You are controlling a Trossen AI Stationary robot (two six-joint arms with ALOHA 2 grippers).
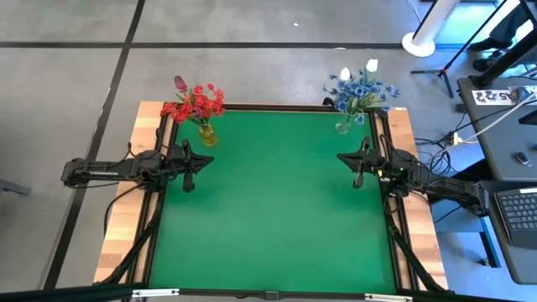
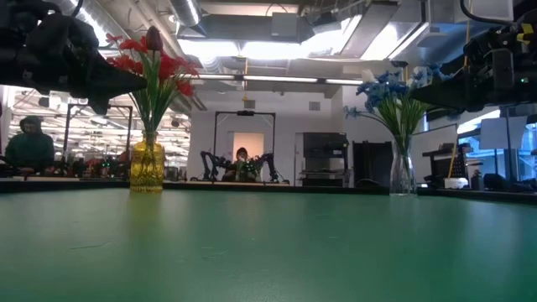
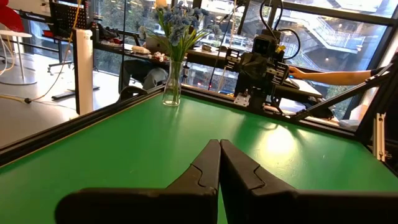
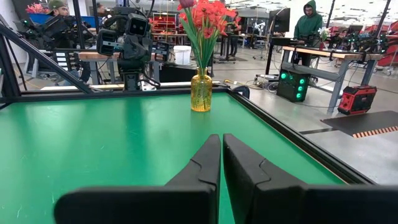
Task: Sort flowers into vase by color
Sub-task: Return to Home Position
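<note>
A yellow glass vase point(image 1: 206, 134) stands at the table's far left corner and holds red blossom clusters and a red-pink tulip bud point(image 1: 180, 83); it also shows in the right wrist view point(image 4: 201, 90). A clear glass vase point(image 1: 343, 126) at the far right corner holds blue blossom clusters point(image 1: 361, 91) and white tulip buds point(image 1: 372, 65); the left wrist view shows it too point(image 3: 172, 87). My left gripper point(image 1: 186, 165) hovers shut above the table's left side. My right gripper point(image 1: 359, 162) hovers shut above the right side. Neither touches anything.
Green mat point(image 1: 273, 201) covers the table inside a black frame. Both arms reach in level from the left and right edges. Beyond the table stand workbenches, a tripod and other robot rigs, and people point(image 4: 308, 18); a person's arm point(image 3: 336, 76) shows behind the right arm.
</note>
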